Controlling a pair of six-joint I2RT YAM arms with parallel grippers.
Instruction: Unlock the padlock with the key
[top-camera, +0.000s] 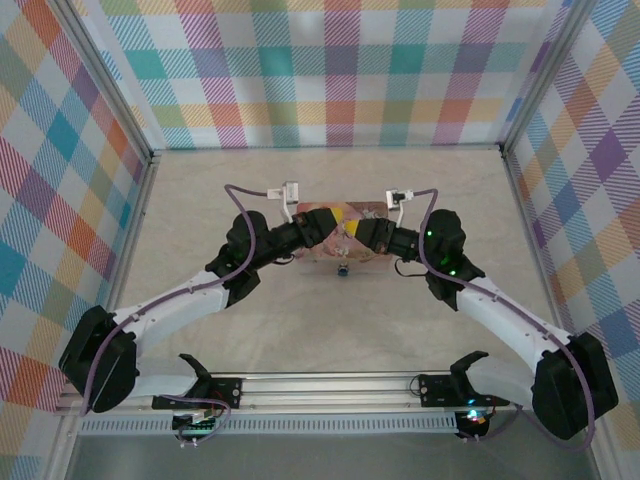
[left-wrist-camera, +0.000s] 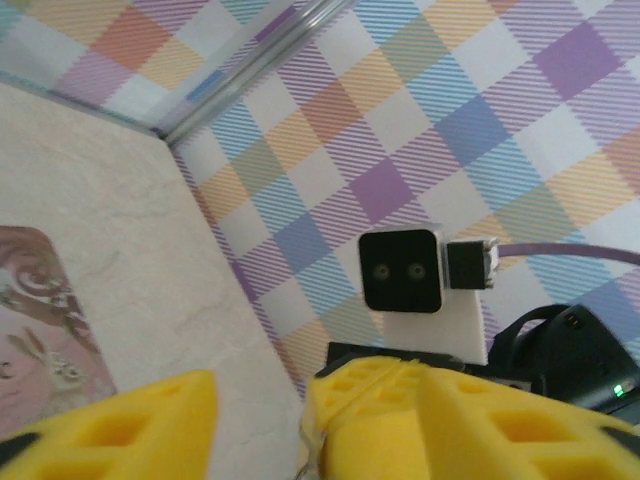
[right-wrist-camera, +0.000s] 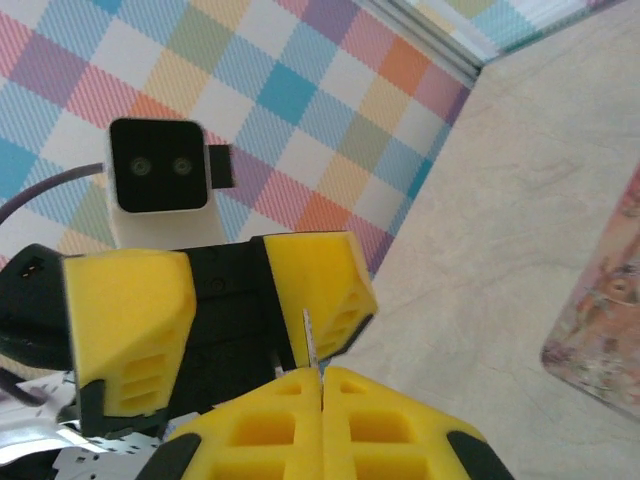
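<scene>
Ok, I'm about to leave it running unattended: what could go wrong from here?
1. The key is a thin sliver pinched at the tips of the shut right gripper; it may twist or slip on contact.
2. The open left gripper sits close opposite, so the two could bump.
3. Neither gripper holds the pink tin, so pushing at the tiny padlock may shove it.
</scene>
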